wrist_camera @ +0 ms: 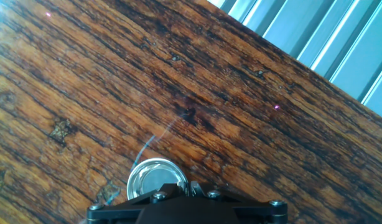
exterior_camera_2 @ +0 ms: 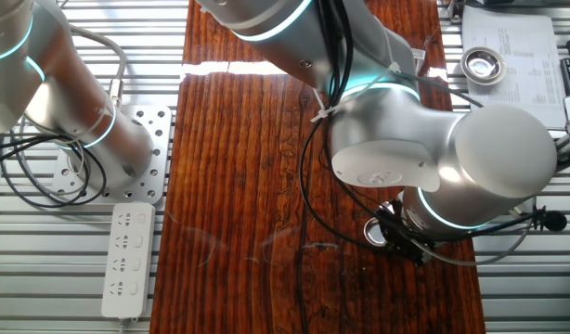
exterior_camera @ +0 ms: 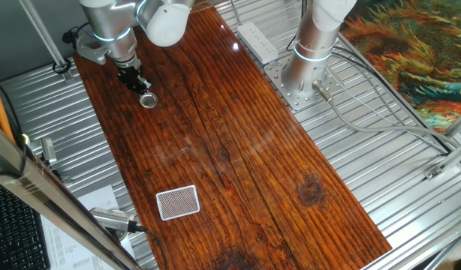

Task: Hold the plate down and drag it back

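Note:
The plate (exterior_camera: 149, 100) is a small shiny silver disc lying on the wooden table (exterior_camera: 238, 157) near its far left edge. My gripper (exterior_camera: 143, 88) stands right over it, fingers together, tips at the plate's rim; I cannot tell if they press on it. In the other fixed view the plate (exterior_camera_2: 372, 231) peeks out beside the gripper (exterior_camera_2: 389, 232) under the arm's big joint. In the hand view the plate (wrist_camera: 150, 178) lies at the bottom edge, partly hidden by the shut gripper (wrist_camera: 190, 185).
A white card with a red cross-hatch pattern (exterior_camera: 177, 202) lies near the table's front. A white power strip (exterior_camera: 258, 41) and a second arm's base (exterior_camera: 305, 71) sit beside the table. The table edge and metal slats (wrist_camera: 315, 37) are close by.

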Robot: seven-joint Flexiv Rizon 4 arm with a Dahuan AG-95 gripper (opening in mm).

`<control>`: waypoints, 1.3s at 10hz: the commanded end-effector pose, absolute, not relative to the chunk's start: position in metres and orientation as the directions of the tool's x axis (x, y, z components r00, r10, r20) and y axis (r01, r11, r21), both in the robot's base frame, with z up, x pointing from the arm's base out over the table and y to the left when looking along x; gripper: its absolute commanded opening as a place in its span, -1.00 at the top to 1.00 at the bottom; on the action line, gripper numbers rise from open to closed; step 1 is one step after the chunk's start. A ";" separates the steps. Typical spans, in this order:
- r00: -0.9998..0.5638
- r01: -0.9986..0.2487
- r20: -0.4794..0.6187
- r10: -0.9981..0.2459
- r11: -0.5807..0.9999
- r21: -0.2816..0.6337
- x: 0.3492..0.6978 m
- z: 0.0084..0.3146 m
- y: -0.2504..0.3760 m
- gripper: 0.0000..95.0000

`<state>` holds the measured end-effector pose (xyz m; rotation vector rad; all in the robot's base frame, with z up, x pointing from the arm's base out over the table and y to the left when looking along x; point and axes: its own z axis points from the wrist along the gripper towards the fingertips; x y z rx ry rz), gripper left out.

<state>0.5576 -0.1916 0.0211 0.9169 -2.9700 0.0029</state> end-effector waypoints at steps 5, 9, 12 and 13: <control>-0.817 -0.576 0.031 -0.576 0.817 -0.003 0.552 0.019 -0.193 1.00; -0.830 -0.557 0.031 -0.557 0.830 0.003 0.552 0.019 -0.193 1.00; -0.858 -0.513 0.029 -0.513 0.858 0.004 0.552 0.019 -0.193 1.00; -0.867 -0.498 0.030 -0.498 0.867 0.003 0.552 0.019 -0.193 1.00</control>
